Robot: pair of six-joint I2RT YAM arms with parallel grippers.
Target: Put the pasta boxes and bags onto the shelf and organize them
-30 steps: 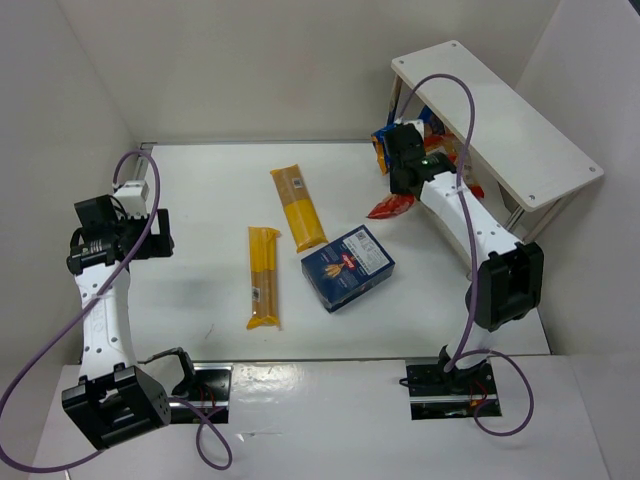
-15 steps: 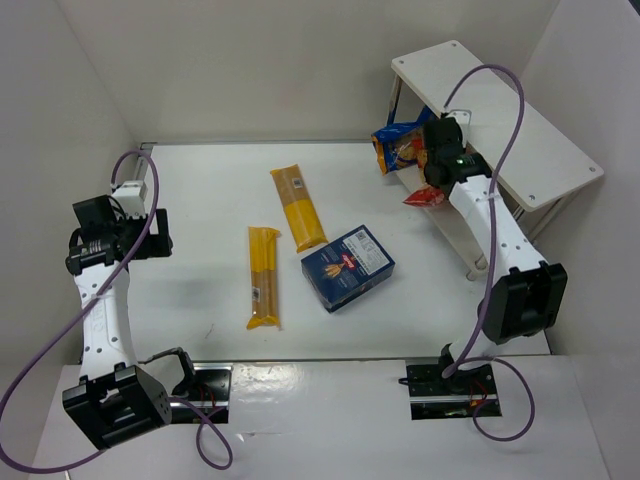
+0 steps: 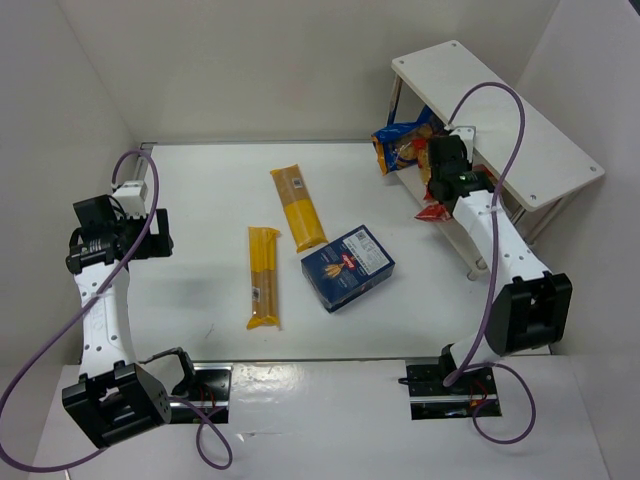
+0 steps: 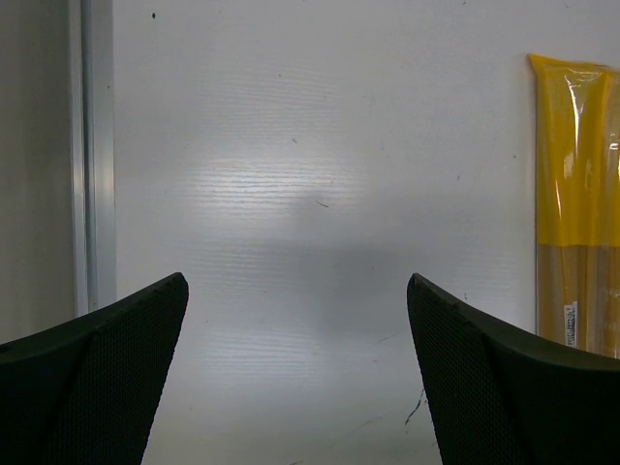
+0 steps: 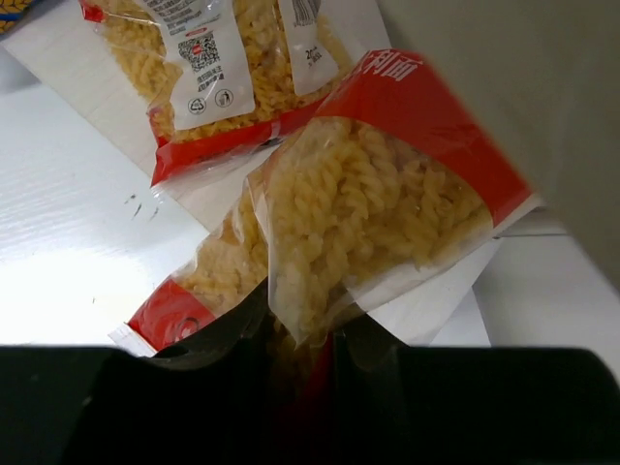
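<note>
The right gripper (image 3: 438, 190) is clamping a red-edged bag of fusilli (image 3: 432, 208) between its fingers, at the near edge of the white shelf (image 3: 510, 120) and lower than its board. In the right wrist view the gripper is squeezing the bag's lower part, so the clear plastic is bulging out above the fingers. A second red-edged bag (image 5: 208, 68) is lying flat beyond it, label side up. A red corner (image 5: 165, 312) is showing beneath the held bag (whether it belongs to a third bag I cannot tell). A blue-edged bag (image 3: 400, 142) is sitting by the legs at the shelf's far end. The dark blue pasta box (image 3: 348, 266) is lying mid-table. One spaghetti packet (image 3: 298, 207) is lying just beyond it and the other spaghetti packet (image 3: 264, 275) to its left, none of them touching. The left gripper (image 3: 160, 232) is hovering near the left wall, jaws spread wide over the bare table (image 4: 291, 174), gripping nothing.
</note>
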